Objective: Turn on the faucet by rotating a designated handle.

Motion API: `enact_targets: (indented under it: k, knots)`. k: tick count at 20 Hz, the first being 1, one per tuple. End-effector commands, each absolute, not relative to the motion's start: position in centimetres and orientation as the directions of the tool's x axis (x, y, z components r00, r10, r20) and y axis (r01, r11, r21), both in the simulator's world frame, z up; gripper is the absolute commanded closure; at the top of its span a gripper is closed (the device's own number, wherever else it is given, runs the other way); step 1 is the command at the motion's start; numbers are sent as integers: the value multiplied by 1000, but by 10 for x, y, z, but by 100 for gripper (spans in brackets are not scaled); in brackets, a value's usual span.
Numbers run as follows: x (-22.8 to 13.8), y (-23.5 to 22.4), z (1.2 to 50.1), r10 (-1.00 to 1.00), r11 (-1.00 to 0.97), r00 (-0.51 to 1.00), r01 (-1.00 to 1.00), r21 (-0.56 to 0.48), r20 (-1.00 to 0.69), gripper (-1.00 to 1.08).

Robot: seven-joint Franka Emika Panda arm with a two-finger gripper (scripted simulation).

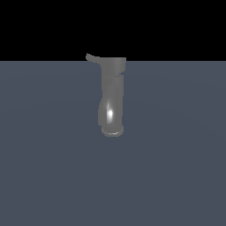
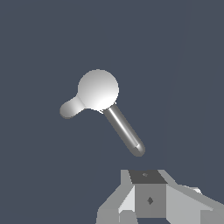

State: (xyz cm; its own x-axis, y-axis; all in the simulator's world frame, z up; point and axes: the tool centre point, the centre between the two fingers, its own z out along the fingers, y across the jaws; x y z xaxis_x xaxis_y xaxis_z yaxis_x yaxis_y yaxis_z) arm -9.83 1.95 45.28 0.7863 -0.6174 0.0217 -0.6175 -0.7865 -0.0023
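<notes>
The faucet [image 1: 111, 95] is a glossy grey column with a wider cap on top and a ring end near the floor. Its handle [image 1: 91, 57], a thin curved lever, sticks out of the cap toward the exterior view's left. From above, in the wrist view, the faucet's round cap [image 2: 98, 89] shows the handle as a short thick stub on one side, and the spout [image 2: 125, 131] appears as a long thin rod. My gripper [image 2: 146, 176] shows only in the wrist view. It is clear of the handle's tip, its fingers open with nothing between them. The exterior view does not show it.
A flat dark blue-grey floor [image 1: 176, 176] spreads all around the faucet. A black background lies behind the floor in the exterior view.
</notes>
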Motion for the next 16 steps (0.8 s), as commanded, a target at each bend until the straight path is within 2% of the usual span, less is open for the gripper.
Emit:
enact_targets:
  k: [1,16]
  knots:
    - [-86,22,446,-665,-747,747,-665,-4,20,108]
    - [-20,39,397,-886,-464,464,-886,-8,7,108]
